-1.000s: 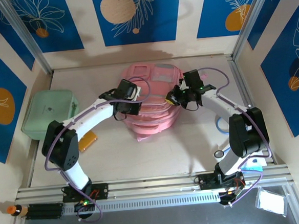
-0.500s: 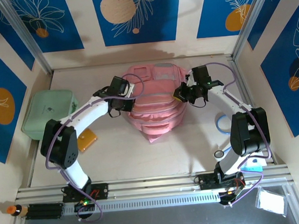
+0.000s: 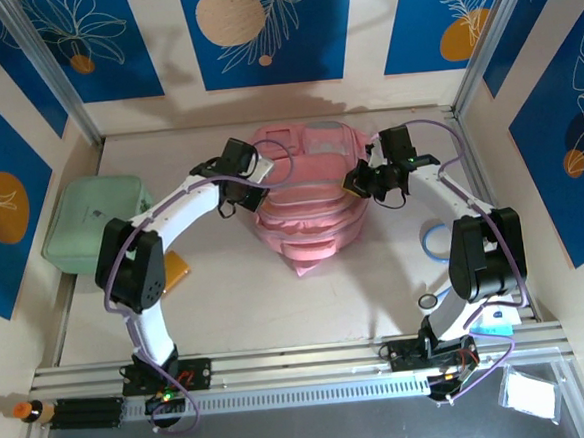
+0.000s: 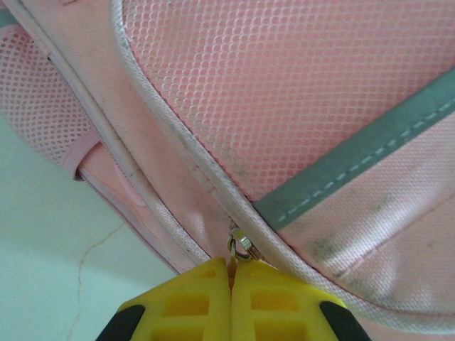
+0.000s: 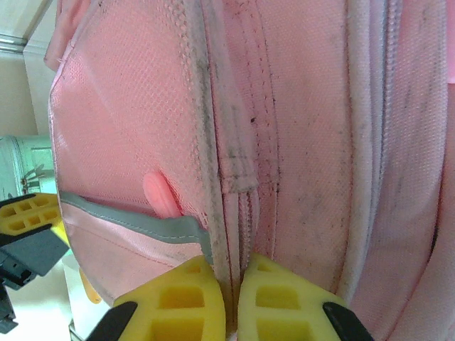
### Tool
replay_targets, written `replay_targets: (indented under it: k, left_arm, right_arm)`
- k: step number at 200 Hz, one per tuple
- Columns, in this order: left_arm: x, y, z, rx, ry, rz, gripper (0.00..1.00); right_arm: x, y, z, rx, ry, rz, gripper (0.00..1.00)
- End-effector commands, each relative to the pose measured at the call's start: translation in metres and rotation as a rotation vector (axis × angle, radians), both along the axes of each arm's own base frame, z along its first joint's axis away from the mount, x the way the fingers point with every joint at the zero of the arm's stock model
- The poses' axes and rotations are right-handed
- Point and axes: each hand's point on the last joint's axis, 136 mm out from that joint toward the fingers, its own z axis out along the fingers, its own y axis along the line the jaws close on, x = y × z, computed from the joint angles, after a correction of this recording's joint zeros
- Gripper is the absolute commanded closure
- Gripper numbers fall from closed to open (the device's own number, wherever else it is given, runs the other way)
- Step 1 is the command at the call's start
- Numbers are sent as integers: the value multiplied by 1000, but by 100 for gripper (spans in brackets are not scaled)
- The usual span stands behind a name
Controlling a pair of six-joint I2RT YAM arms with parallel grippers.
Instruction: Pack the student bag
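The student bag (image 3: 310, 213) is a pink fabric backpack lying flat at the middle back of the table. My left gripper (image 3: 248, 194) is at its left edge and my right gripper (image 3: 358, 182) at its right edge. In the left wrist view the yellow fingers (image 4: 192, 305) are shut on the tab of a metal zipper pull (image 4: 240, 246), below a grey strip (image 4: 355, 156). In the right wrist view the right gripper (image 5: 231, 284) is shut on the bag's zipper seam (image 5: 227, 213), with pink mesh (image 5: 121, 121) to its left.
A mint-green case (image 3: 96, 218) sits at the left wall. An orange object (image 3: 175, 270) lies beside the left arm. A blue cable loop (image 3: 434, 239) and a small round thing (image 3: 428, 300) lie near the right arm. Blue-patterned walls close the back and sides.
Both grippers have moved apart and a little toward the back. The bag has spread wider between them and shifted slightly right.
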Motion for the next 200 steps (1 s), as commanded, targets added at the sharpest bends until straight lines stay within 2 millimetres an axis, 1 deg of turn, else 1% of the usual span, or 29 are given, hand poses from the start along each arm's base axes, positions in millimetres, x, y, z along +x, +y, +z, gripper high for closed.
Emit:
replay_targets:
  k: [1, 18, 26, 30, 43, 49, 55, 64, 69, 81, 87, 96, 101, 105, 115, 119, 134, 153, 166, 181, 200]
  left_arm:
    - [25, 17, 9, 42, -56, 45, 100]
    - [36, 16, 16, -22, -53, 124, 100]
    - [42, 16, 21, -51, -55, 188, 88]
    - [43, 16, 23, -67, -54, 214, 84]
    - [42, 12, 28, -130, -35, 263, 78]
    - [41, 13, 28, -153, -32, 294, 72]
    - [39, 17, 29, -166, -35, 336, 67]
    - [34, 26, 30, -172, -48, 402, 65]
    - [32, 33, 32, -173, -57, 438, 63]
    - [19, 49, 34, -172, -60, 512, 55]
    - [12, 53, 36, -184, -60, 534, 53]
    - [0, 60, 38, -205, -56, 562, 52]
    - [-8, 64, 33, -209, -46, 576, 51]
    - [-14, 66, 35, -220, -47, 587, 50]
    - [-31, 79, 27, -214, -33, 627, 44]
    - [-38, 85, 24, -207, -31, 645, 41]
    - [-62, 109, 10, -163, -15, 725, 36]
    - [-92, 140, -8, -111, 12, 821, 25]
    - [-109, 158, -19, -99, 38, 890, 19]
    - [-124, 174, -33, -107, 64, 955, 14]
    - [-137, 188, -53, -140, 111, 1019, 11]
  right_arm:
    - [6, -12, 4, -39, -23, -12, 95]
    - [4, -11, 4, -37, -21, -5, 95]
    - [4, -11, 3, -36, -18, -7, 95]
    - [4, -12, 3, -36, -15, -9, 95]
    - [3, -11, 3, -32, -7, -16, 94]
    - [2, -11, 2, -30, -1, -20, 93]
    - [1, -12, 4, -26, 0, -27, 93]
    - [0, -12, 8, -22, -4, -31, 91]
    - [-1, -13, 10, -22, -12, -33, 88]
    - [-3, -14, 18, -23, -40, -38, 79]
    - [-5, -15, 23, -23, -54, -40, 75]
    - [-8, -16, 29, -26, -80, -43, 65]
    - [-9, -16, 33, -28, -96, -45, 60]
    - [-10, -16, 37, -30, -110, -45, 57]
    - [-13, -15, 42, -37, -133, -47, 50]
    - [-15, -15, 45, -41, -145, -48, 45]
    - [-19, -12, 52, -56, -172, -41, 35]
    - [-23, -4, 56, -64, -187, -20, 29]
    - [-24, 3, 56, -64, -187, -10, 27]
    - [-24, 12, 56, -59, -188, 7, 27]
    - [-24, 24, 57, -59, -189, 35, 27]
